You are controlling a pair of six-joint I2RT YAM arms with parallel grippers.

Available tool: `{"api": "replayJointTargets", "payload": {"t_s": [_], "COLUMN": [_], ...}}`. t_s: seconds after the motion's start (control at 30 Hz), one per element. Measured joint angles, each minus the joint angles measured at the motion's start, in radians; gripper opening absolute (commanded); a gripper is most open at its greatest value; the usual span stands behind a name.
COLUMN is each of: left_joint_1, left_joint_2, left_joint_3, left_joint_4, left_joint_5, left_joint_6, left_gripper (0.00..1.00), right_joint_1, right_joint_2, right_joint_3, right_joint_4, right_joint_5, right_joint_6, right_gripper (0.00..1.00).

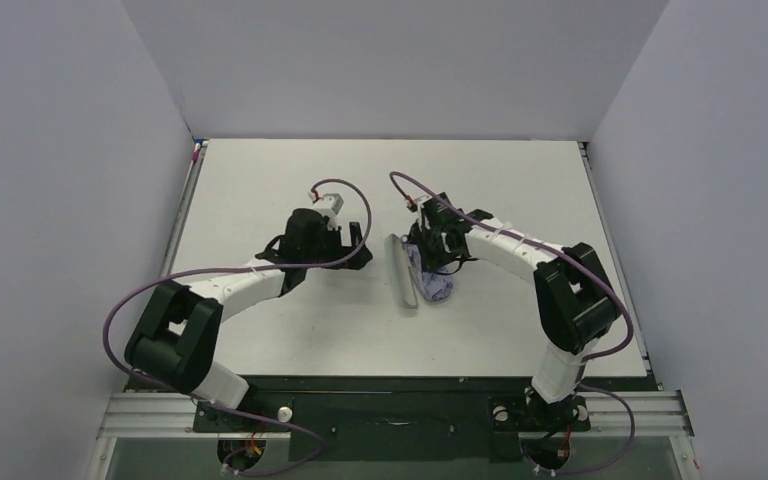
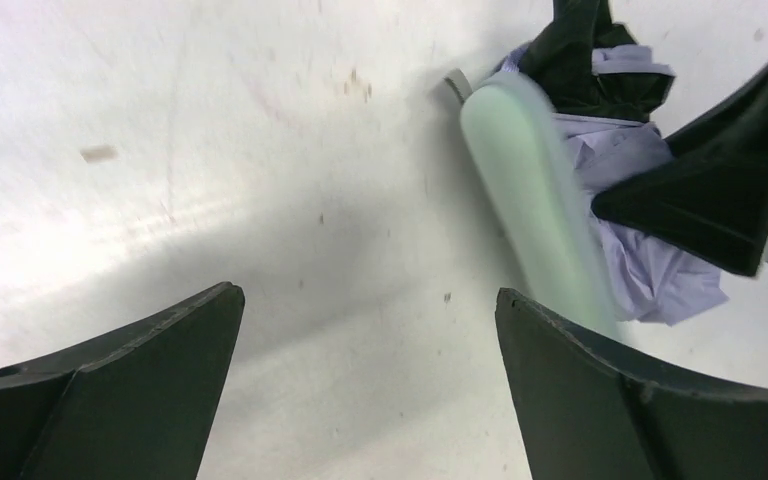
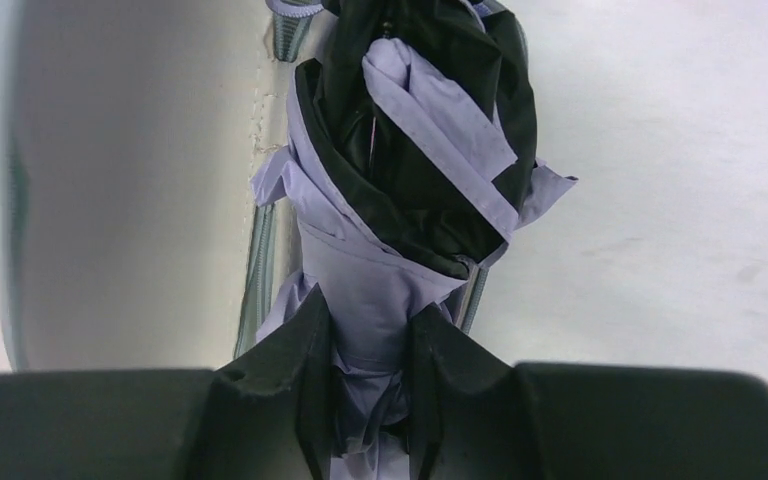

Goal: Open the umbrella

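The umbrella (image 1: 437, 284) is a folded bundle of pale lavender fabric with black underside, lying on the white table right of centre. My right gripper (image 1: 432, 243) is shut on the umbrella (image 3: 400, 260), its fingers (image 3: 290, 345) pinching the lavender fabric near one end. My left gripper (image 1: 360, 245) is open and empty, just left of the bundle; in the left wrist view it (image 2: 368, 330) hovers over bare table with the umbrella (image 2: 640, 240) at upper right. The shaft and knob handle are hidden.
A pale green oblong case (image 1: 401, 272) lies against the umbrella's left side; it also shows in the left wrist view (image 2: 535, 200) and the right wrist view (image 3: 110, 180). Grey walls enclose the white table (image 1: 290, 180) on three sides.
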Motion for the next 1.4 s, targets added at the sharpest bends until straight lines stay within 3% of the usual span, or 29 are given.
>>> {"api": "replayJointTargets", "payload": {"t_s": [0.33,0.6,1.03,1.4], "left_joint_1": [0.107,0.162,0.291,0.363], "left_joint_2": [-0.141,-0.172,-0.163,-0.164], "left_joint_3": [0.112,0.126,0.298,0.422], "left_joint_4": [-0.01,-0.073,-0.25,-0.33], "left_joint_5": [0.0,0.067,0.166,0.235], "left_joint_6": [0.111,0.169,0.182,0.194], "left_gripper": [0.97,0.97,0.97,0.97], "right_joint_1": [-0.341,-0.553,-0.616,-0.61], "right_joint_2": [0.039,0.182,0.23,-0.016], "right_joint_3": [0.062,0.256,0.476,0.619], "right_joint_4": [-0.045,-0.098,-0.251,-0.248], "right_joint_5": [0.091,0.116,0.016,-0.286], "right_joint_6": [-0.225,-0.443,-0.549,-0.421], "right_gripper": [0.0,0.0,0.0,0.0]}}
